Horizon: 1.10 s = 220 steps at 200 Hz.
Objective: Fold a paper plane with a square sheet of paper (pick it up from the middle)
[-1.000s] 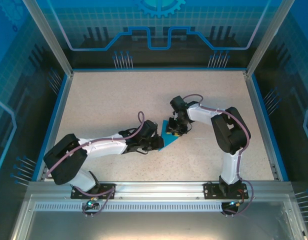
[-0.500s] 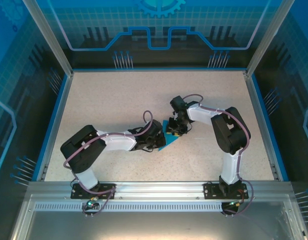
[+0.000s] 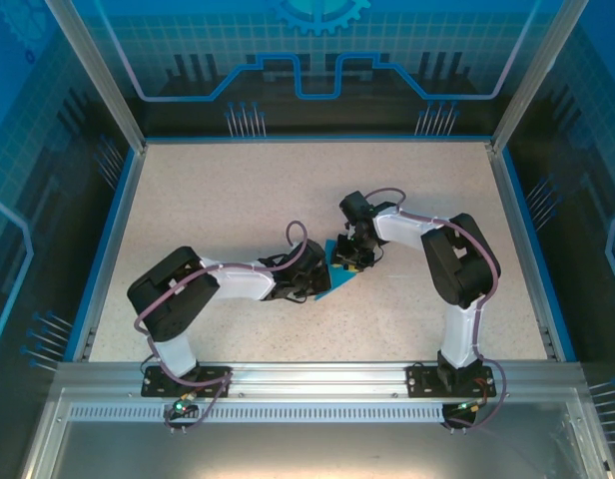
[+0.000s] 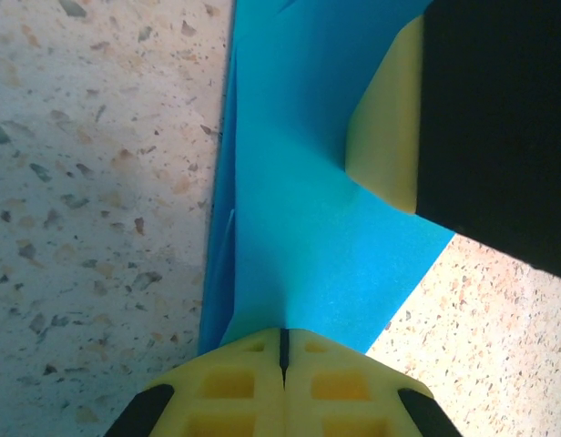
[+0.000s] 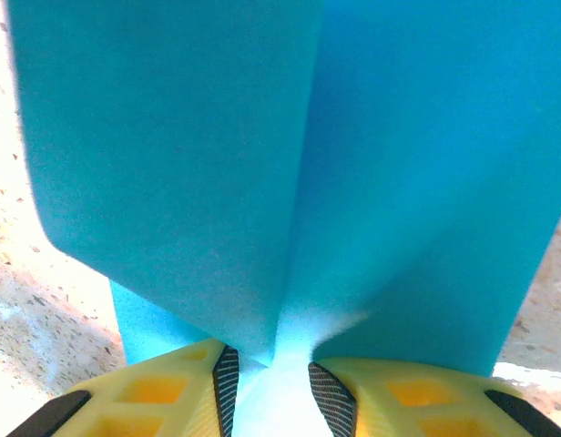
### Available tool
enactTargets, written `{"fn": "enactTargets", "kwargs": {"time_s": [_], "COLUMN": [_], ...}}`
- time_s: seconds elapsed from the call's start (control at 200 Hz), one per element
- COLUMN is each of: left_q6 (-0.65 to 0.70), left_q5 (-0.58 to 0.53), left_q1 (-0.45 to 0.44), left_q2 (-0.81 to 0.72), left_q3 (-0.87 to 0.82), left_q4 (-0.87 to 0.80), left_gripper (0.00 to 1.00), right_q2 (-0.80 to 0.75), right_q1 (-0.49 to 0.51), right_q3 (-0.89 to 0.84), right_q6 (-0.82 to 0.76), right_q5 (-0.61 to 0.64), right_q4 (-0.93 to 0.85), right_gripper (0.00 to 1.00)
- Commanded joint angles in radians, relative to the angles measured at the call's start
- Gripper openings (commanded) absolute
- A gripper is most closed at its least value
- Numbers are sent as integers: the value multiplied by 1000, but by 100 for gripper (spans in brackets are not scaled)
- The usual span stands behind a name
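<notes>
Paper partly folded, not a plane yet.
The blue paper point(image 3: 342, 280) sits mid-surface point(image 3: 208, 200) between both arms, with one long crease but no pointed nose. The left pincer point(image 4: 282, 350) is squeezed shut on its edge. The right pincer point(image 5: 273, 364) is open around a raised fold. I think many folds are left.

Teal paper point(image 5: 399, 182), its top past the view's edge

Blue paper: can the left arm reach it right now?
Probably yes. The left tool looks shut right on the near edge of the blue paper, with nothing in between. The right tool is open around the paper, farther along.
</notes>
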Motion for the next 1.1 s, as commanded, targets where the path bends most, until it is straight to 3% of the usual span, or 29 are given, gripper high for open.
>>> {"fn": "enactTargets", "kwargs": {"time_s": [0.0, 0.29, 0.575, 0.95, 1.095], "left_q6": [-2, -2, -27, -38, -40], "left_q5": [-17, -13, -34, -39, -38], "left_q1": [15, 22, 30, 30, 30], "left_q2": [18, -63, 21, 53, 58], "left_q3": [6, 1, 49, 42, 36], "left_q4": [-15, 46, 9, -61, -81], "left_gripper": [6, 12, 12, 5, 2], "right_q2": [231, 243, 243, 219, 143], "right_q1": [8, 8, 8, 8, 5], "right_q3": [-113, -118, -118, -116, -100], "right_q6": [-2, 0, 0, 0, -13], "right_q5": [208, 208, 206, 186, 145], "right_q4": [-19, -14, -13, -10, -10], "right_gripper": [37, 37, 37, 37, 38]}}
